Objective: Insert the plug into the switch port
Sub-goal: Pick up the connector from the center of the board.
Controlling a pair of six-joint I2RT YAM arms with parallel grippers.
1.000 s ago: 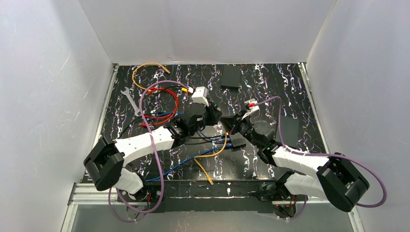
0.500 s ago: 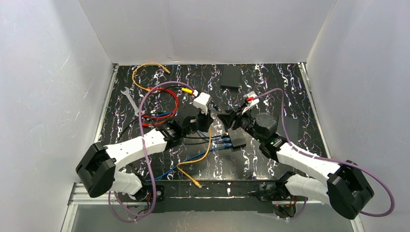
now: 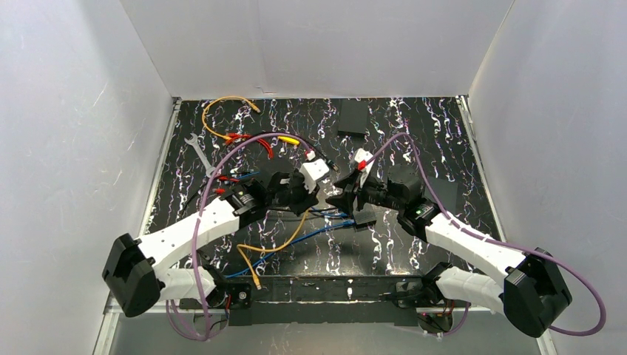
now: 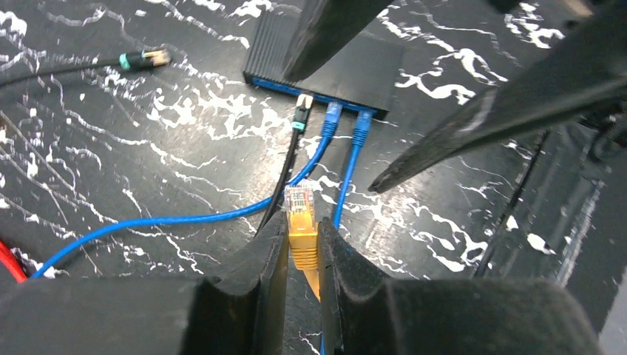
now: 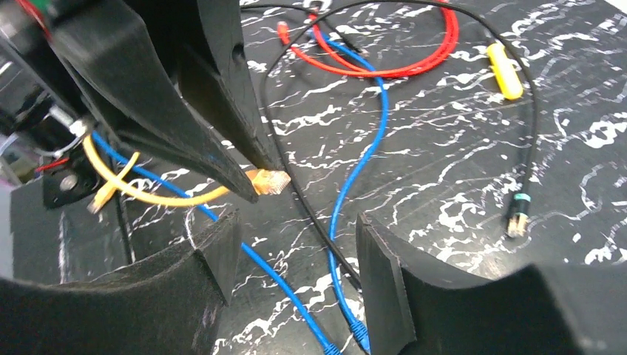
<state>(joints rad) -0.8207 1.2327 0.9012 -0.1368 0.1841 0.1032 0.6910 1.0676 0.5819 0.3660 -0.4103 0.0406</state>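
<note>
The right pincer (image 5: 296,217) gapes near the yellow plug (image 5: 275,180) gripped by the left pincer (image 5: 265,183).

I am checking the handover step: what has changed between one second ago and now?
The right gripper opened, apparently letting go of the orange cable, whose loose end slid left as the left arm drew leftward. Unchanged: left gripper shut on the orange plug; switch in place.

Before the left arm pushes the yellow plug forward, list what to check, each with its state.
1. Yellow plug held in left gripper: ok.
2. Plug tip faces the switch: ok.
3. Right gripper open, holding nothing: ok.
4. Free port on the switch: cannot tell, front too small.
5. Path clear of right gripper fingers: not ok, one overlaps the switch in the left wrist view.
</note>
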